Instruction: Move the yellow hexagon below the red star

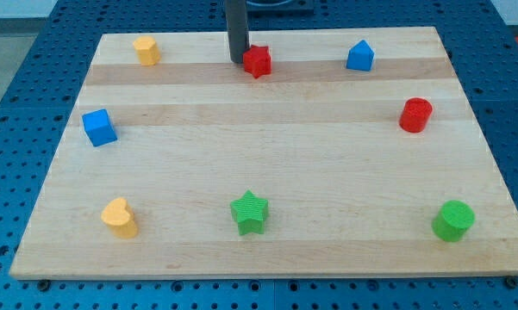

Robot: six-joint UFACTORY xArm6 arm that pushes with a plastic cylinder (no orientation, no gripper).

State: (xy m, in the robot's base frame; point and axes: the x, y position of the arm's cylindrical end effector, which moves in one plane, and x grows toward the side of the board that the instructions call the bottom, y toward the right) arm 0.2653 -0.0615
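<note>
Camera view, my tip (238,60) beside red star (257,61), yellow hexagon (146,50) far left

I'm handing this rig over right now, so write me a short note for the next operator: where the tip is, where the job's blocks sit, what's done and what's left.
My tip rests near the view's top, just left of the red star, close to or touching it.
The yellow hexagon sits near the board's top-left corner, well left of the star and roughly level with it.
Done: nothing visible; the hexagon is not below the star.
Left: bring the tip to the hexagon and push it to just below the star.
</note>
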